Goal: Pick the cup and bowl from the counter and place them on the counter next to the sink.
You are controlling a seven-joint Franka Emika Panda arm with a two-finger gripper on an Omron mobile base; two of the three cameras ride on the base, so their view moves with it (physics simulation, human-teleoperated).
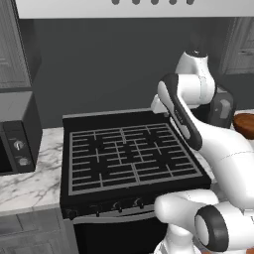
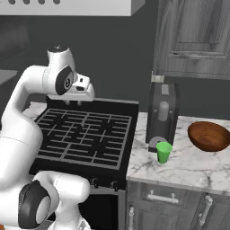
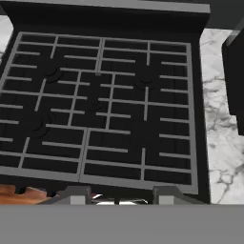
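The small green cup (image 2: 164, 152) stands upright on the white marble counter (image 2: 193, 167), just right of the stove and in front of a dark coffee machine. The wide reddish-brown bowl (image 2: 209, 135) sits further right on the same slab, and its edge (image 1: 245, 124) peeks out past my arm. My gripper (image 2: 74, 103) hovers above the front of the stove, well left of both and touching neither. In the hand view its fingertips (image 3: 78, 196) stand wide apart, so the gripper (image 3: 121, 196) is open and holds nothing. The sink is out of view.
The black grated stove (image 1: 129, 154) lies directly below the hand. A tall dark coffee machine (image 2: 162, 114) rises right behind the cup. A microwave (image 1: 17, 136) stands on the marble to the stove's left. Upper cabinets (image 2: 193, 36) hang over the right counter.
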